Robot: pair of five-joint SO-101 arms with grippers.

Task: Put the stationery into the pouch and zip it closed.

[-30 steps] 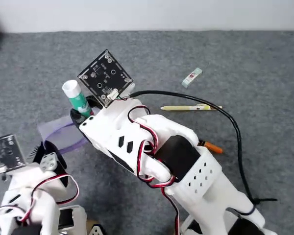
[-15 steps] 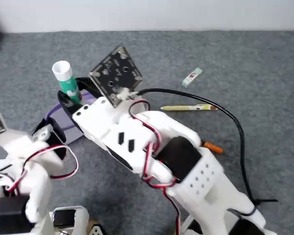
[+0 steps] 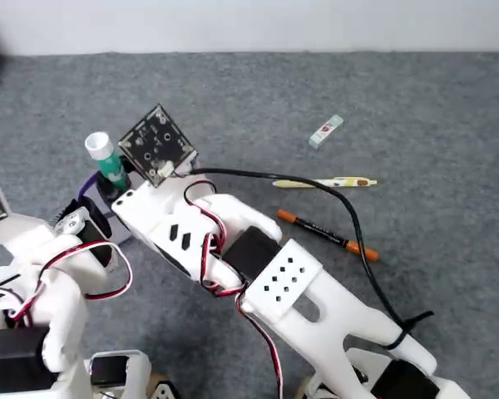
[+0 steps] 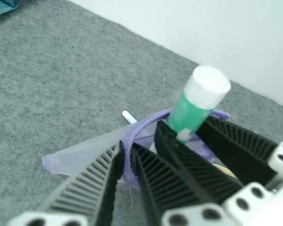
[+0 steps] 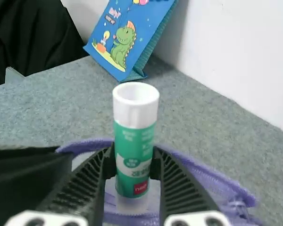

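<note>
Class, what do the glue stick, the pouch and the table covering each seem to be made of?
The glue stick: probably smooth plastic, with a white cap and glossy green label. The pouch: seemingly soft translucent plastic with a purple, fabric-like edge. The table covering: likely grey felt or carpet, matte and fuzzy.

Pinches rim of pouch [image 4: 85, 153] in left gripper [image 4: 126, 150]; just beyond its tips, clamps tilted glue stick [image 4: 196, 107] in right gripper [image 4: 183, 129].
</note>
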